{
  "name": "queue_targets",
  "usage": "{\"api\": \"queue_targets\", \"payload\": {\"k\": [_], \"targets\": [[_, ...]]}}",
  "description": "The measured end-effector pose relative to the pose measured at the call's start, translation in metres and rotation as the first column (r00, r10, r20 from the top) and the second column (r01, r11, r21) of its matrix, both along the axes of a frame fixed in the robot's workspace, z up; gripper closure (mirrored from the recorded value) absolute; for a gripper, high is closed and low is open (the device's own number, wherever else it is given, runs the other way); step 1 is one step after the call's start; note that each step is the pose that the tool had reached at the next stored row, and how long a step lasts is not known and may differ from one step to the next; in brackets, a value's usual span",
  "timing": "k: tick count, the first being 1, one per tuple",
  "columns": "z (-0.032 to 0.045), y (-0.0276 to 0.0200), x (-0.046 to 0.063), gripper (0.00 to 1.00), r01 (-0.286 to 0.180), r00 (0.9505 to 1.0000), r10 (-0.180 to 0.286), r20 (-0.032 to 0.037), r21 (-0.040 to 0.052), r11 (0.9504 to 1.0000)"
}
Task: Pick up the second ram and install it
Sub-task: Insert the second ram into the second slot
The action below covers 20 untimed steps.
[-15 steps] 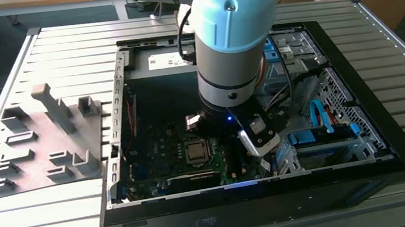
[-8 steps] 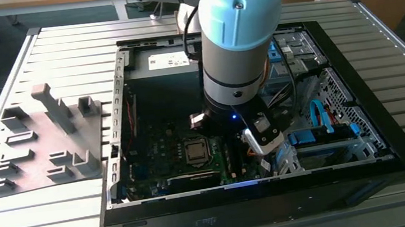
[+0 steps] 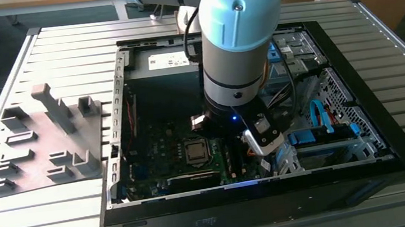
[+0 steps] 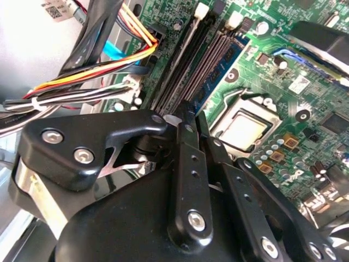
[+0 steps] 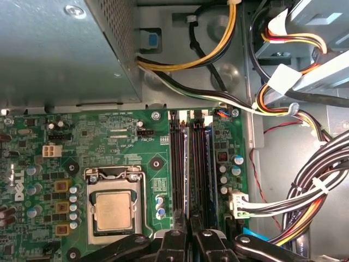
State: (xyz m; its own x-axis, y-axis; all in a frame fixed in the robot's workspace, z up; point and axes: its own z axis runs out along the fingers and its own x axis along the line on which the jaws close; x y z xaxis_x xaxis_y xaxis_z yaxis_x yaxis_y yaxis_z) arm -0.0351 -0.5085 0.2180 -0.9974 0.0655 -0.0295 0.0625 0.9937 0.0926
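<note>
The second ram [image 5: 187, 164] is a thin dark blue strip standing on edge among the black memory slots [image 5: 175, 164], right of the CPU socket [image 5: 113, 210]. Its blue board side [image 4: 226, 57] faces the socket in the second wrist view. My gripper [image 5: 188, 237] is low inside the open computer case [image 3: 125, 127]. Its black fingers [image 4: 188, 164] are drawn close together over the near end of the strip, which runs into the narrow gap between them. In the exterior view the gripper [image 3: 258, 141] sits over the motherboard's edge towards that view's right.
Another dark strip [image 5: 207, 164] stands in a neighbouring slot. Bundled power cables [image 5: 305, 191] run close beside the slots, and the grey power supply [image 5: 65, 49] lies beyond the board. A grey fixture tray [image 3: 40, 147] rests on the slatted table at the exterior view's left.
</note>
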Motion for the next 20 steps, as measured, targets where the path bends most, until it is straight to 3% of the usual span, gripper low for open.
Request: {"api": "queue_targets", "payload": {"k": [13,20], "targets": [[-0.0023,0.0011,0.0000,0.86,-0.008,1.0000,0.008,-0.0001,-0.0020,1.0000],[-0.0013,0.0033,0.0000,0.86,-0.011,0.9999,0.011,0.0000,-0.0202,0.9997]]}}
